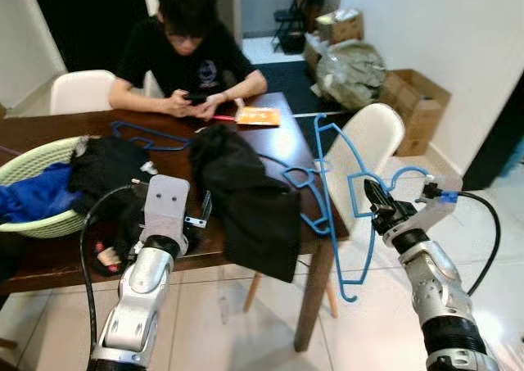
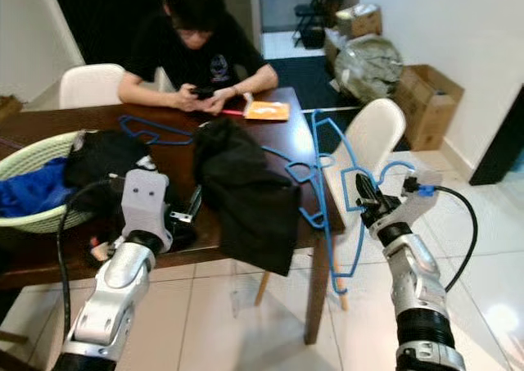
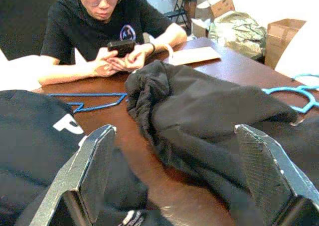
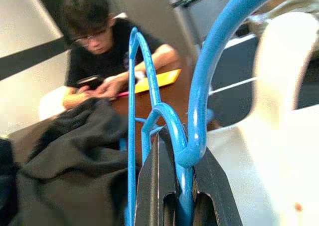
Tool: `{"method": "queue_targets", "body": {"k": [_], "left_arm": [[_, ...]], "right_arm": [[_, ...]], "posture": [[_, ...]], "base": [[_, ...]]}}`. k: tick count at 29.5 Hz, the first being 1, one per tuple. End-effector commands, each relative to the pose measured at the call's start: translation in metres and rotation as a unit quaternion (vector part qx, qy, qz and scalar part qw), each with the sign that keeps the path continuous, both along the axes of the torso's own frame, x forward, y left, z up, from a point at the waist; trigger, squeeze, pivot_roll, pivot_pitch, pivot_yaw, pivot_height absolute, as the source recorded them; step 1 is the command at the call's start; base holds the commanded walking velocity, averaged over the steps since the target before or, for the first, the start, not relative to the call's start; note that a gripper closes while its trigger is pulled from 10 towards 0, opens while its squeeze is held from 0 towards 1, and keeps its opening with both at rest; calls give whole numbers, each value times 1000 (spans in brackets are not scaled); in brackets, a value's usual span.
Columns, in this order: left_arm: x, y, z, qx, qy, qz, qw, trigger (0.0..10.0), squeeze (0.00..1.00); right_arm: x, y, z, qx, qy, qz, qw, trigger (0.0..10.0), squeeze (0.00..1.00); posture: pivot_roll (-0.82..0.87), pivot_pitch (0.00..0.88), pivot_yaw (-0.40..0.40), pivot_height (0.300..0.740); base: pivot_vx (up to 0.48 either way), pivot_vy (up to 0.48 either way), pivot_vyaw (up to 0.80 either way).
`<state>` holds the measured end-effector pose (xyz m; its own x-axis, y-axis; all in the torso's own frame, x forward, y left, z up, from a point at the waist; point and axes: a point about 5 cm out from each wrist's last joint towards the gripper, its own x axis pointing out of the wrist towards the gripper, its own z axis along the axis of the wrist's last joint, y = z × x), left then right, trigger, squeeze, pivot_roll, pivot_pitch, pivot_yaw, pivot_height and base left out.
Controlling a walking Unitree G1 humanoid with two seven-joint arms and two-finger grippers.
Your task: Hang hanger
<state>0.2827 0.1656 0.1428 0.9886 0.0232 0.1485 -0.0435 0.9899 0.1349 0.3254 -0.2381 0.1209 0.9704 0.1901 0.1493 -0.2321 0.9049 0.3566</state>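
One blue hanger pinched in right gripper fingers.
Left gripper fingers wide over bench; best kept upright, hook leading.

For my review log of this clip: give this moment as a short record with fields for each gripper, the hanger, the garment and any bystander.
right gripper: shut on blue hanger, beside the table's right end
blue hanger: held upright in the air
left gripper: open, over the table edge, facing the black garment
black garment: draped over the wooden table front edge
second hanger: flat on table
bystander: person seated opposite, holding a phone
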Motion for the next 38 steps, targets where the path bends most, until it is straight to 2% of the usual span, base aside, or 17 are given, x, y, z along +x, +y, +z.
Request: {"method": "queue_targets", "body": {"k": [1,2,4,6,8,12,15,19,22,25,28,34,38], "left_arm": [[-8,25,-9,2,26,56,998,10000,0],[-12,34,-13,-1,34,79,996,10000,0],[-12,34,-13,-1,34,79,996,10000,0],[-23,53,-22,-13,62,139,988,10000,0],[-35,69,-31,-1,94,198,976,10000,0],[-39,74,-34,13,106,216,971,10000,0],[-39,84,-35,15,115,236,965,10000,0],[-34,88,-33,11,110,233,966,10000,0],[-26,89,-30,9,98,217,971,10000,0],[-14,91,-24,24,89,195,977,10000,0],[-6,92,-25,22,93,171,981,10000,0],[1,92,-28,21,104,149,983,10000,0],[5,86,-38,1,126,122,984,10000,0]], "right_arm": [[1,3,-1,2,1,6,1000,10000,0],[1,3,-1,2,2,6,1000,10000,0],[1,3,-1,2,2,6,1000,10000,0],[1,3,-1,-1,5,8,1000,10000,0],[2,3,-2,-5,8,11,1000,10000,0],[3,3,-2,-6,9,12,1000,10000,0],[3,3,-3,-8,11,10,1000,10000,0],[3,3,-3,-11,14,9,1000,10000,0],[3,2,-3,-14,14,8,1000,10000,0],[3,2,-4,-17,15,7,1000,10000,0],[2,1,-4,-17,14,4,1000,10000,0],[1,1,-4,-18,14,2,1000,10000,0],[0,1,-4,-19,13,1,1000,10000,0]], "posture": [[52,0,-15,740],[52,0,-15,740],[52,0,-15,740],[56,0,-19,740],[61,0,-20,740],[61,0,-20,740],[63,0,-20,740],[60,0,-19,740],[57,0,-20,740],[43,0,-12,740],[39,0,-10,740],[30,0,-4,740],[24,0,-1,740]], "base": [[0,0,0],[0,0,0],[0,0,0],[0,0,0],[0,0,0],[0,0,0],[0,0,0],[0,0,0],[0,0,0],[0,0,0],[0,0,0],[0,0,0],[0,0,0]]}}
